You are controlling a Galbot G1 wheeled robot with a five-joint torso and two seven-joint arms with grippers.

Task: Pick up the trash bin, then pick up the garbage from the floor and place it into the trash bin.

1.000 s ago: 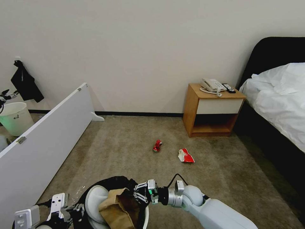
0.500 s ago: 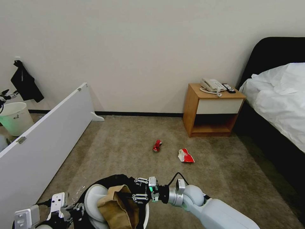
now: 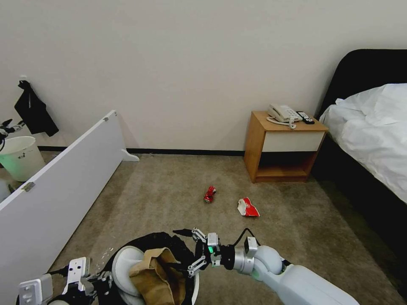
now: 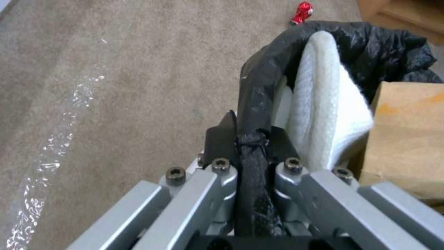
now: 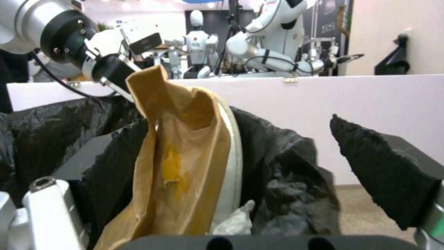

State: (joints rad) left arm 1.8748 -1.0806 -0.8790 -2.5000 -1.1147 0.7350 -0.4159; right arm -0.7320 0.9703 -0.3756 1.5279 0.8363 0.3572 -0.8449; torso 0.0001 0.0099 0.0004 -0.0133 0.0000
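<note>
The trash bin (image 3: 148, 239), lined with a black bag, is at the bottom of the head view. My left gripper (image 3: 99, 281) is shut on its rim, and the left wrist view shows the fingers (image 4: 277, 139) pinching the black bag (image 4: 259, 80). A white slipper (image 3: 124, 262) and a brown paper bag (image 3: 156, 274) stick out of the bin. My right gripper (image 3: 187, 252) stands open just right of the paper bag (image 5: 185, 156), its pads (image 5: 379, 173) spread apart. On the floor (image 3: 169, 199) lie a crushed red can (image 3: 209, 194) and a red-and-white wrapper (image 3: 247, 207).
A long white panel (image 3: 63, 182) leans along the left. A wooden nightstand (image 3: 284, 148) with a phone stands by the far wall. A bed (image 3: 373, 140) fills the right side. An unlined white bucket (image 3: 19, 156) sits at the far left.
My right gripper has opened its fingers and drawn back a little to the right, letting go of the brown paper bag, which stays in the bin. The left arm has not moved.
</note>
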